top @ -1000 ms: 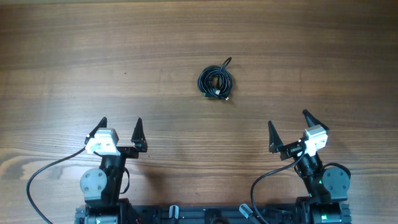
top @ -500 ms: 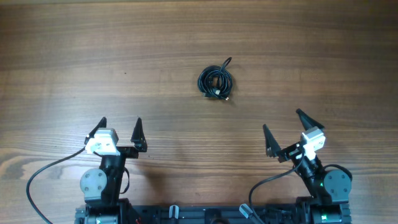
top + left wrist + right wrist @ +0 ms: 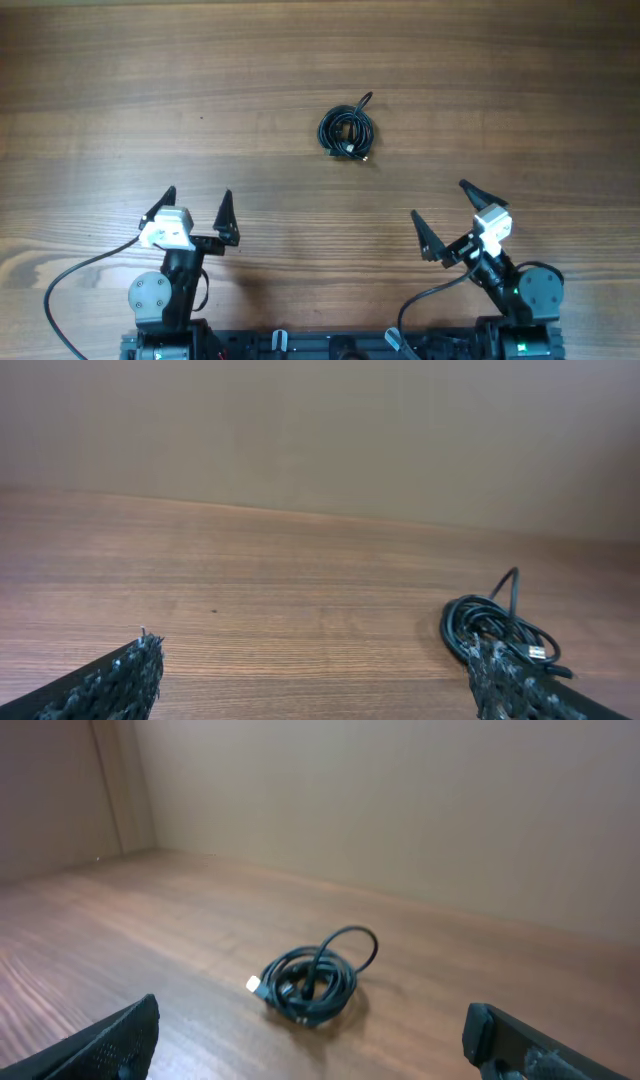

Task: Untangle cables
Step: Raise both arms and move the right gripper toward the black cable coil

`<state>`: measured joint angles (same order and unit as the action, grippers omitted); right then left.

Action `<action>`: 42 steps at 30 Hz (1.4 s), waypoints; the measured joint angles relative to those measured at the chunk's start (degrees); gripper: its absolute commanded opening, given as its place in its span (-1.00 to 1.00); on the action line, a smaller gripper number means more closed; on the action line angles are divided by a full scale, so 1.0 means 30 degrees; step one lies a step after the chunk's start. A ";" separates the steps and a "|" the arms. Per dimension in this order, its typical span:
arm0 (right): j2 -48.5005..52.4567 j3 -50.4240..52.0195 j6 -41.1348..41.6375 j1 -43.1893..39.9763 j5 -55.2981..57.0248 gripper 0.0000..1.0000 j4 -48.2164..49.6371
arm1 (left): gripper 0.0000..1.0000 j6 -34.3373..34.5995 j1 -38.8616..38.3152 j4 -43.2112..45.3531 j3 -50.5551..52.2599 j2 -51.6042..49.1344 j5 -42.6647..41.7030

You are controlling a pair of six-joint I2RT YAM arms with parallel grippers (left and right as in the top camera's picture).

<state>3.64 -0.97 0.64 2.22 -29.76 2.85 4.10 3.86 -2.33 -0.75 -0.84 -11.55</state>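
Wood-grain table [image 3: 120,80] fills the overhead view, and a plain beige wall [image 3: 320,430] is seen behind it in both wrist views. The cables [image 3: 347,131] are shown as one compact black coil lying flat on the bare wood, slightly right of the table's middle and on the far side of both arms. Several strands are wound into the ring; how many separate cords are present cannot be told. One end is arched up and out of the coil toward the far right, and a small pale connector plug [image 3: 254,984] is seen at the coil's edge.

The left gripper [image 3: 198,192] is held near the front of the table on the left, pointed straight toward the far side. Its jaws are spread wide, and only bare wood is seen between them. In the left wrist view its textured fingertips [image 3: 128,678] appear at the lower corners, and the coil is partly hidden behind the one on the picture's right.

The right gripper [image 3: 438,198] is held near the front on the right and is angled inward, toward the coil. Its jaws are likewise spread wide and nothing is held in them. In the right wrist view the coil is framed between its fingers [image 3: 120,1038], well apart from both.

A thick black wire [image 3: 70,280] is looped from the left arm to the front edge.
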 measured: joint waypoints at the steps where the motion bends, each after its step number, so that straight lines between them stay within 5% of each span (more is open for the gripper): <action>1: 0.0386 -0.0168 0.0015 0.0000 -0.0073 1.00 -0.0036 | 1.00 0.0000 0.0000 -0.0022 -0.0058 -0.0022 -0.0211; 16: 0.6703 -0.4779 0.0612 0.0000 -0.2331 1.00 -0.0036 | 1.00 0.0007 0.0000 -0.0969 -0.3453 -0.2652 -0.3344; 23: 1.0754 -0.7745 0.0801 0.0000 -0.4313 1.00 -0.1209 | 1.00 0.0007 0.0000 -0.2688 -0.6754 -0.7322 -0.5297; 42: 1.9533 -1.8790 0.0153 0.0000 -0.6229 1.00 -1.1497 | 1.00 -0.0860 0.0000 -1.4105 -2.0662 -2.0385 -0.6127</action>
<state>62.24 -57.34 1.10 2.22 -48.45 -31.64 1.52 3.86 -44.64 -62.74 -62.00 -29.93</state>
